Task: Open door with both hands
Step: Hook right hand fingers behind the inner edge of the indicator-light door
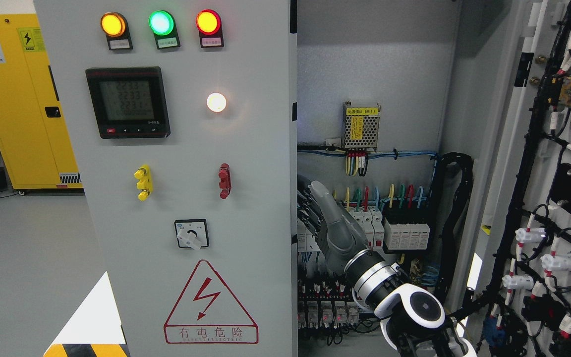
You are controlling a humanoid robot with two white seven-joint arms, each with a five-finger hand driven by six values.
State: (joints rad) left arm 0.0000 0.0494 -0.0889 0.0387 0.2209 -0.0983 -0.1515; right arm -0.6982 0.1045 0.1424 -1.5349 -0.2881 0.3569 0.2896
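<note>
1. The right robot hand (326, 218) rises from five o'clock, its grey fingers (308, 208) open beside the right edge of the left door (186, 198), not grasping it.
2. That door fills the centre-left, carrying three lamps (160, 23) at twelve o'clock, a meter (128, 102) and a selector switch (191, 234).
3. At three o'clock the right door (553, 188) stands swung open, wiring on its inner face.
4. Behind the robot hand sit breakers (389, 233).
</note>
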